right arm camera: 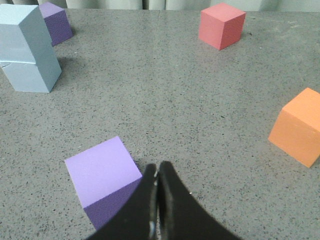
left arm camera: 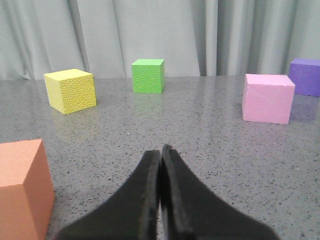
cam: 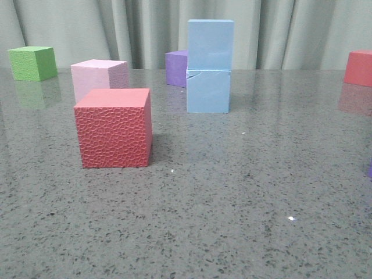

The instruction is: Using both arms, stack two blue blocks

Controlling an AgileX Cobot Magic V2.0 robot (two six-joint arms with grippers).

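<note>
Two grippers show only in their wrist views, both with fingers pressed together and holding nothing: the left gripper (left arm camera: 161, 150) low over bare table (cam: 232, 197), the right gripper (right arm camera: 156, 169) just beside a lilac cube (right arm camera: 102, 172). Nearest in the front view stands a red cube (cam: 113, 128), with a pink cube (cam: 99, 78) behind it. Farther back, mid-table, the upper blue block (cam: 210, 45) sits squarely on the lower blue block (cam: 208, 90), which shows a crack near its top edge. A purple cube (cam: 176, 68) stands behind the stack; a green cube (cam: 32, 63) sits far left.
</note>
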